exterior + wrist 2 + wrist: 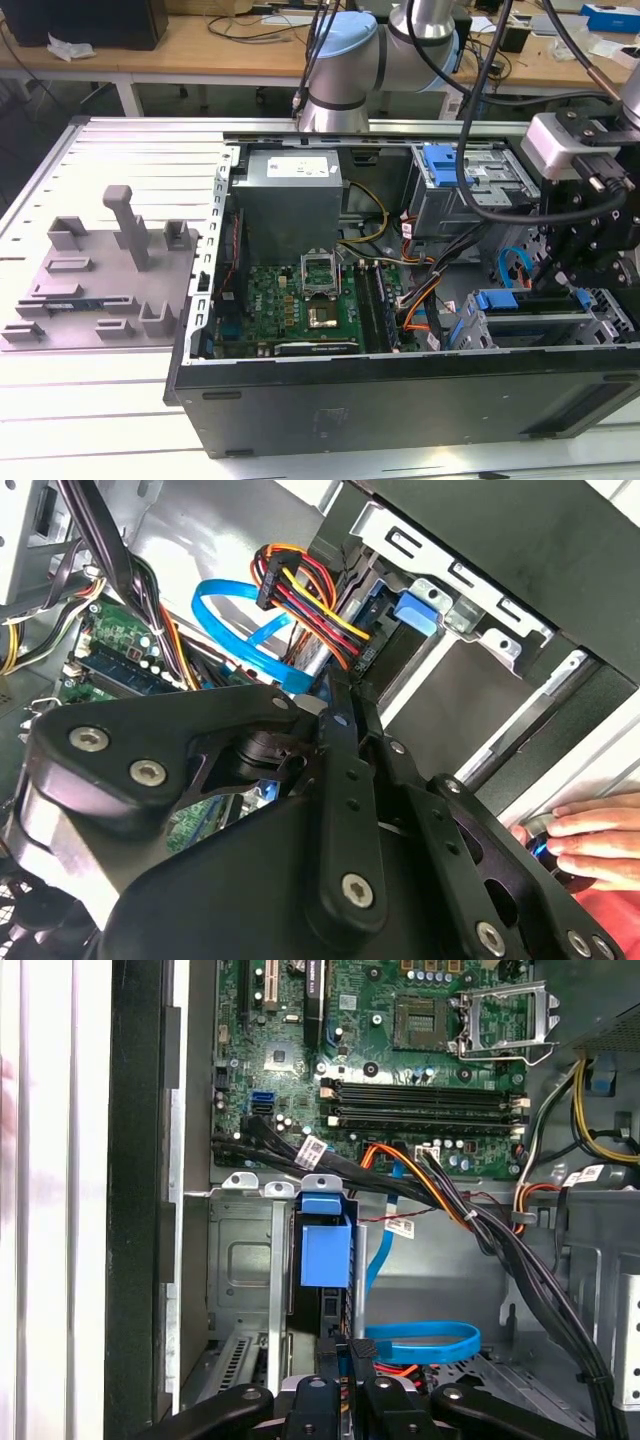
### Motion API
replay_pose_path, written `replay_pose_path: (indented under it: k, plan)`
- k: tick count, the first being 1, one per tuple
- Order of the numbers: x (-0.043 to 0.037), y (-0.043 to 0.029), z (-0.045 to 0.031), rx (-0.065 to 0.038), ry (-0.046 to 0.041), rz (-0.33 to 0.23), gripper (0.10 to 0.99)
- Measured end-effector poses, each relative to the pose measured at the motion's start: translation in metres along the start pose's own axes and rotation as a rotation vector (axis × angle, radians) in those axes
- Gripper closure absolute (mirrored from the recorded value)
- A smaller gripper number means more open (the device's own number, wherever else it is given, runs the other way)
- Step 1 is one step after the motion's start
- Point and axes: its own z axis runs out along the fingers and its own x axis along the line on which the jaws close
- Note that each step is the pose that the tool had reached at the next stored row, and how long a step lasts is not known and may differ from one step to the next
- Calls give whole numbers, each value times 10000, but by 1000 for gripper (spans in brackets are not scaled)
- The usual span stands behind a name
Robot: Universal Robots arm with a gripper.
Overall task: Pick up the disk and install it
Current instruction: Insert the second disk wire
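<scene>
Where the gripper (347, 1355) narrows to its fingertips, the disk (325, 1255) stands edge-on directly ahead of them, slotted into the grey drive cage (245, 1260) with its bright blue carrier frame at the end farthest from the fingers. In both wrist views the two fingers (335, 730) are drawn close together with no gap visible between them. Whether their tips actually touch the disk's dark near edge cannot be told. In the second wrist view the disk (415, 612) lies just past the gripper (338, 695), beyond a bundle of red, yellow and black wires (300, 590) that crosses between them.

A flat blue data cable (420, 1345) loops just beside the fingers, on the side away from the cage wall. Farther out, beyond the disk, the green motherboard (400, 1060) covers the floor of the open computer case (400, 400).

In the exterior view the gripper (556, 282) hangs over the case's end at the exterior view's right, the disk (510, 300) just beside it. A grey plastic stand (100, 280) sits well apart on the table. (A person's hand (590, 840) rests outside the case, behind the gripper's body.)
</scene>
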Motion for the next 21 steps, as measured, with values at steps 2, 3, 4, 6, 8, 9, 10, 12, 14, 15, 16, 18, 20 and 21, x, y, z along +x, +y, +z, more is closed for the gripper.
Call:
replay_pose_path:
  k: [2,3,4,6,8,9,10,12,14,15,16,18,20,21]
  plan:
    - [0,0,6,-1,-1,1,925]
    - [1,-1,11,0,-2,0,925]
    - [1,-1,13,-1,-1,0,925]
    - [1,-4,20,0,-1,0,925]
    - [1,-7,24,0,-1,0,925]
    - [1,-7,27,0,-1,0,925]
    - [1,-7,28,0,-2,0,925]
    - [1,-7,31,0,-1,0,925]
    - [1,-7,36,0,-1,0,925]
    - [1,-7,39,0,-2,1,925]
    - [1,-7,42,0,-1,0,925]
    - [2,-7,50,0,-1,0,925]
    - [2,-7,61,0,0,0,925]
    - [2,-6,65,0,0,-1,925]
